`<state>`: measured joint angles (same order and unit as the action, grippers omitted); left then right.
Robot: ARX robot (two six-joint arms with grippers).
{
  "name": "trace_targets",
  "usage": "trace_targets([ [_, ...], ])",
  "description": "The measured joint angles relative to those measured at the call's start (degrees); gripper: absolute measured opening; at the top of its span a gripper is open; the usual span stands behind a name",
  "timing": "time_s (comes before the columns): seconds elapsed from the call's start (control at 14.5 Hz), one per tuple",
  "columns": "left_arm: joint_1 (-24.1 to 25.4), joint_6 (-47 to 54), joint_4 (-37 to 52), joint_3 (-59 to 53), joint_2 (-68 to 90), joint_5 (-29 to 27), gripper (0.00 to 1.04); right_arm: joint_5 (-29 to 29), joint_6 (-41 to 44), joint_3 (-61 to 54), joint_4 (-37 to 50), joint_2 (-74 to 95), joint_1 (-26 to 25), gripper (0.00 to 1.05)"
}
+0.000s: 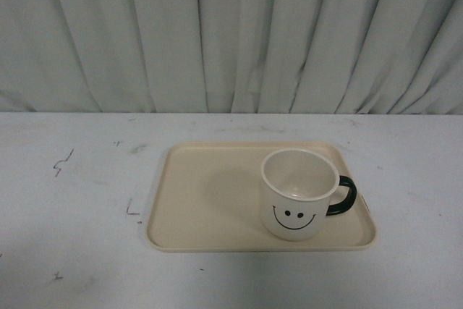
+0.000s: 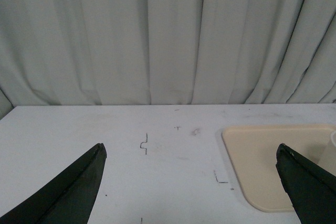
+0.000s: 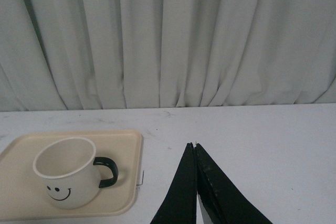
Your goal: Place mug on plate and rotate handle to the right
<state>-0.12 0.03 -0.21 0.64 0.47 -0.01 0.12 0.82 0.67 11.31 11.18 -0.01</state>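
The cream mug (image 1: 295,193) stands upright on the right part of the beige plate (image 1: 195,200), its smiley face toward me. Its black handle (image 1: 344,197) points right. In the right wrist view the mug (image 3: 65,174) and handle (image 3: 107,171) sit on the plate (image 3: 128,145), apart from my right gripper (image 3: 195,144), which is shut with nothing in it over bare table. My left gripper (image 2: 191,153) is open and empty above the table beside the plate (image 2: 262,150); one of its fingers (image 2: 304,182) overlaps the plate's edge in that view. Neither arm shows in the front view.
The white table (image 1: 72,236) carries small pen marks (image 1: 64,162) and a corner mark (image 1: 132,209) left of the plate. A pale pleated curtain (image 1: 231,34) hangs behind the table's far edge.
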Motion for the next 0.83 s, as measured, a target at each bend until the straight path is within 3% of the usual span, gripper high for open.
trace_targets([
  [0.07, 0.00, 0.00, 0.00, 0.00, 0.00, 0.00, 0.98, -0.02, 0.00, 0.00, -0.83, -0.81, 0.00, 0.02],
  [0.14, 0.00, 0.00, 0.00, 0.00, 0.00, 0.00, 0.98, -0.09, 0.00, 0.00, -11.43, -8.37, 0.00, 0.02],
  [0.34, 0.00, 0.00, 0.00, 0.00, 0.00, 0.00, 0.98, -0.11, 0.00, 0.00, -11.45, -10.93, 0.00, 0.03],
  [0.55, 0.00, 0.00, 0.00, 0.00, 0.00, 0.02, 0.98, -0.11, -0.02, 0.00, -11.65, -10.93, 0.00, 0.15],
  [0.83, 0.00, 0.00, 0.00, 0.00, 0.00, 0.00, 0.98, -0.11, -0.02, 0.00, -11.58, -10.93, 0.00, 0.60],
])
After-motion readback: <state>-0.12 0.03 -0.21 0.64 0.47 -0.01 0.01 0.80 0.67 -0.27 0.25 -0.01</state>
